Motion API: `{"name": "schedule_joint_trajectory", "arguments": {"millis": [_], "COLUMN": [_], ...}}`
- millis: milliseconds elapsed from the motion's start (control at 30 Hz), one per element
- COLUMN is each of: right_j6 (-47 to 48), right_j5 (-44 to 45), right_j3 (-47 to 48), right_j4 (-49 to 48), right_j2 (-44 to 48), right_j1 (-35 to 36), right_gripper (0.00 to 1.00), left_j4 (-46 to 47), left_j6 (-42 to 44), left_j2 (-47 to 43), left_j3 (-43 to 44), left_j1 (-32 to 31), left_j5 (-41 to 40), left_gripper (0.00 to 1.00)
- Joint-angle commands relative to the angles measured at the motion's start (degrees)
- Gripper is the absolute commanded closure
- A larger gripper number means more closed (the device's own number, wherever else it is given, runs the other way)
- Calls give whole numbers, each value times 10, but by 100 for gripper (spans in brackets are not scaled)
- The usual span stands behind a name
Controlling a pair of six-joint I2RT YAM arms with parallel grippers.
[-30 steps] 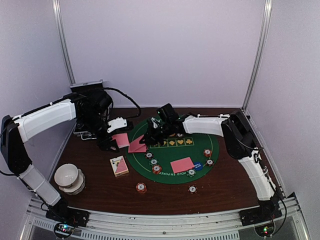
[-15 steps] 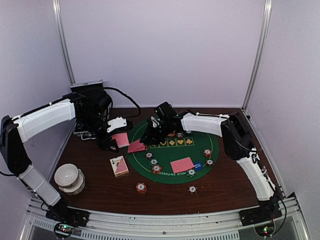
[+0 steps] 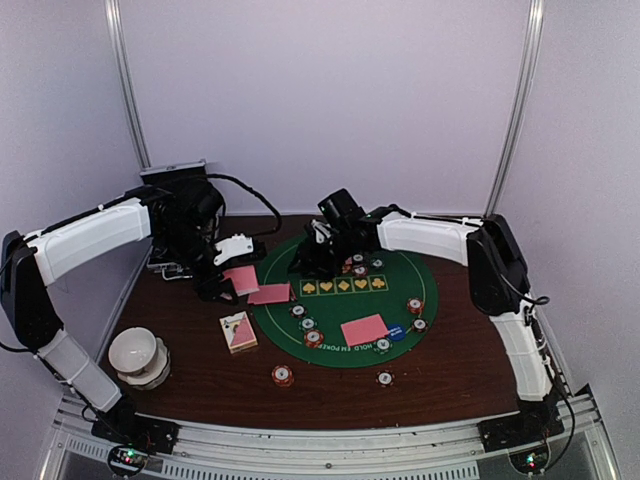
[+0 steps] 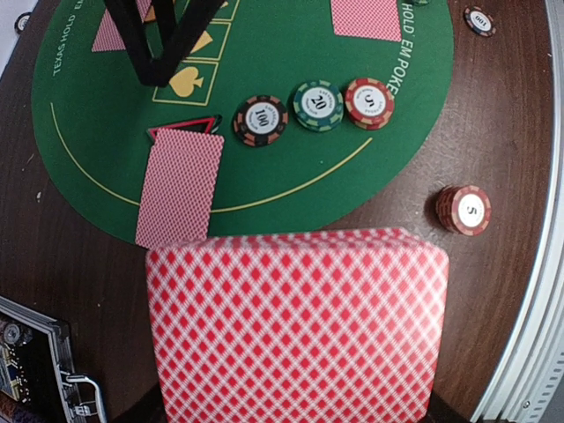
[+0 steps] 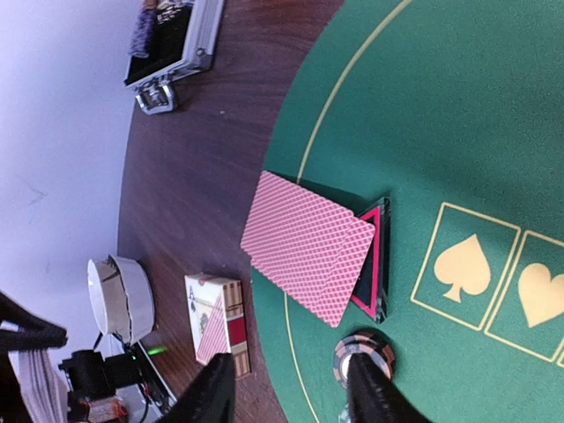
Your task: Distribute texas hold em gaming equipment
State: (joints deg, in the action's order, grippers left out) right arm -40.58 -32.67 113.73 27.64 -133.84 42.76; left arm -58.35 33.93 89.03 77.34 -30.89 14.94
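Since right gripper (image 5: 289, 392) hangs half-open, empty, near the pink card (image 5: 307, 242) at the mat's (image 5: 493, 106) left edge, lift clear, then take one top card from the deck (image 4: 295, 335) left gripper (image 3: 218, 283) apparently clamps.

Soft, even light with a lilac cast; shadows are faint. The top view is slightly grainy. The deck (image 4: 295, 326) looms close and soft-focused; the wall (image 5: 53, 132) washes out pale.

Pink diamond-lattice cards (image 4: 295, 326); green mat (image 4: 88, 115); brown table (image 3: 200, 385).
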Motion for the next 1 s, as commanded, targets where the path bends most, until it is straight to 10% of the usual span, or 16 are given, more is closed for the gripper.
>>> {"name": "schedule_joint_trajectory", "arguments": {"millis": [0, 233, 967], "right_j6": [-9, -20, -122], "right_j5": [9, -13, -84], "right_j3": [-47, -127, -211], "right_j4": [-40, -97, -253], "right_j2": [83, 141, 172], "right_j1": [9, 39, 68], "right_gripper": [45, 2, 0], "left_j4": [10, 9, -13], "left_j6": [-2, -1, 1], "left_j2": [-7, 4, 12], "left_j3": [0, -3, 17], "left_j1": [4, 4, 3], "left_j5": [22, 21, 16], "left_gripper": [100, 100, 100]}}
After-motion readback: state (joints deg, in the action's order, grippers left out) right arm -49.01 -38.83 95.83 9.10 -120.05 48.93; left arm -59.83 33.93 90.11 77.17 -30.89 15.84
